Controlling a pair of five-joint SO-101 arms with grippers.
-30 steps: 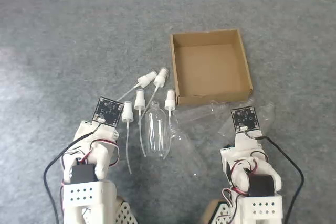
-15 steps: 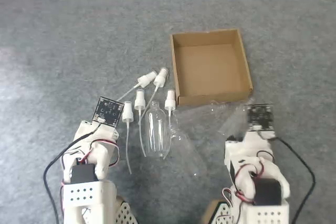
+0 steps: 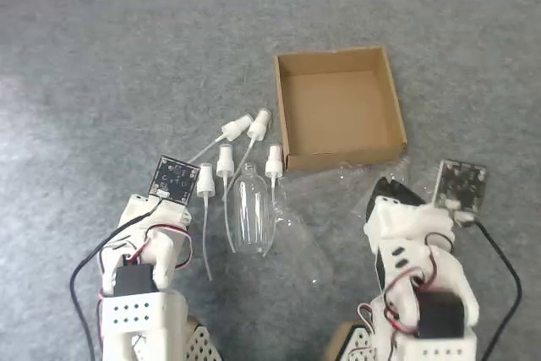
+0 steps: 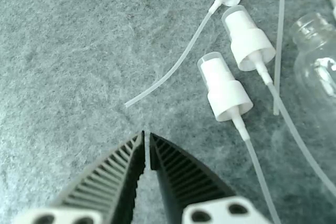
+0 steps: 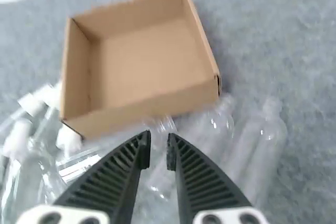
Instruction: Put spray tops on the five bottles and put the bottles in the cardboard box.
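High view, bottle (image 3: 252,209) lying, neck between spray tops (image 3: 226,161)

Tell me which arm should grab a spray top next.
Left. The left gripper hangs right beside the spray tops, so its reach is likely short. The right gripper sits over the bottles by the cardboard box.

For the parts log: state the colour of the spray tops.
White spray tops, clearest in the left wrist view.
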